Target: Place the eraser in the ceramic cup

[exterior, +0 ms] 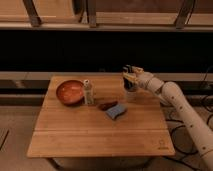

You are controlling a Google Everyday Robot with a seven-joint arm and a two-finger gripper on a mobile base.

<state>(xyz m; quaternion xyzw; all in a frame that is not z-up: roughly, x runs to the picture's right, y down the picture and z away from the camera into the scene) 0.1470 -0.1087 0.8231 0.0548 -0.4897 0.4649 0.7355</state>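
Observation:
My gripper (pixel 131 75) hangs over the back right part of the wooden table (pixel 100 135), at the end of the white arm that reaches in from the right. A small dark upright shape (pixel 129 85) sits directly under it, touching or almost touching it. I cannot tell whether this shape is the black eraser. A whitish cup shows just below it, and no black eraser lies anywhere else on the table.
An orange-brown bowl (pixel 70 92) stands at the back left with a slim pale bottle (pixel 88 93) next to it. A flat reddish-brown object (pixel 107 105) and a light-blue spongy pad (pixel 116 111) lie mid-table. A dark shelf runs behind the table.

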